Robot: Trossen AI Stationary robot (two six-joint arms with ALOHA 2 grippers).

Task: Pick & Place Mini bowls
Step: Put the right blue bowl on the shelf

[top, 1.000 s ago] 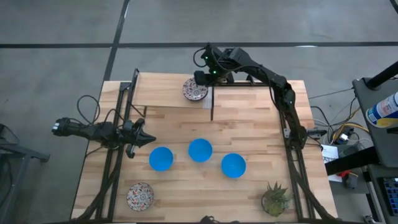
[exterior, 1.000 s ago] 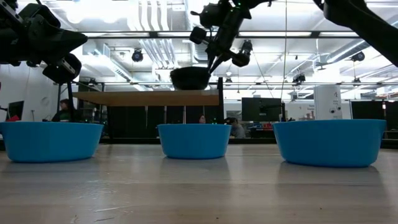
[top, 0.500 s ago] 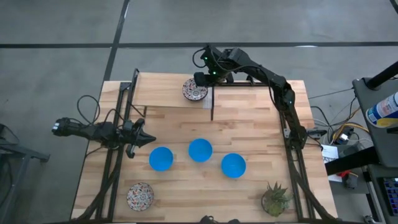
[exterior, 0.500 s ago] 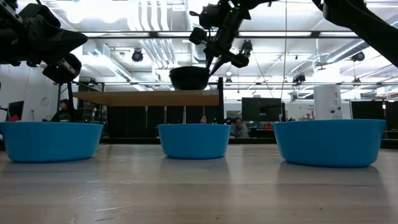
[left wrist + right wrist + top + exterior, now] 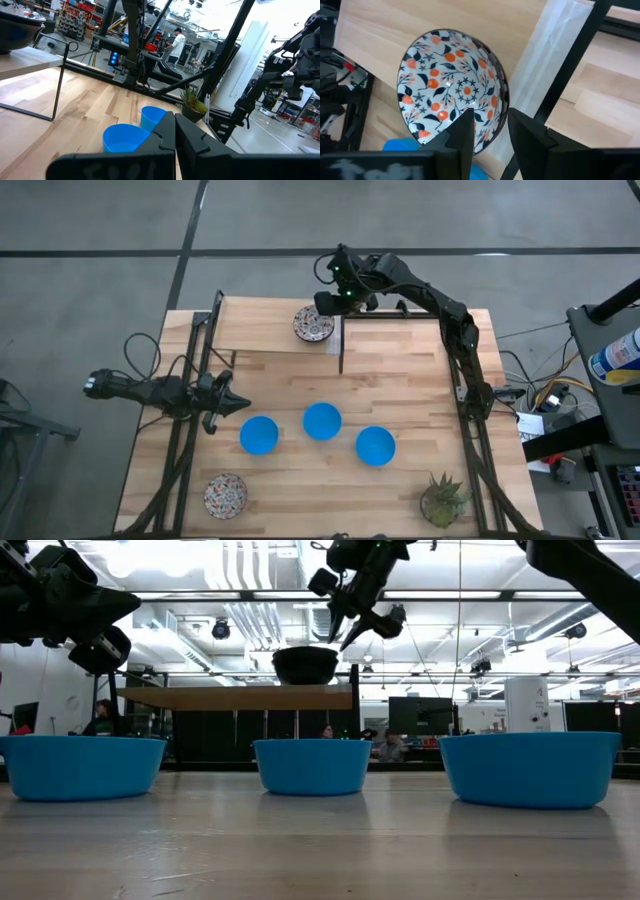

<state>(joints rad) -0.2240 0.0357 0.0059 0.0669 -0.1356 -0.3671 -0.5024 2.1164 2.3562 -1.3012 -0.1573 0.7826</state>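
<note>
R gripper (image 5: 333, 298) is hovering just above the patterned bowl (image 5: 314, 324) on the raised shelf (image 5: 262, 325) at the bench's far side, fingers slightly apart, gripping nothing. L gripper (image 5: 240, 406) is waiting by the blue bowls (image 5: 320, 421), fingers closed & empty. 2nd patterned bowl (image 5: 225, 496) is sitting at the near-left corner.

Three blue bowls (image 5: 321, 421) mid-table, patterned bowl (image 5: 313, 324) on shelf, another (image 5: 225, 495) near front-left.

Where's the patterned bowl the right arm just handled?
In the high view, the patterned bowl sits on the raised shelf at the table's far edge, beside the right tool.
</note>
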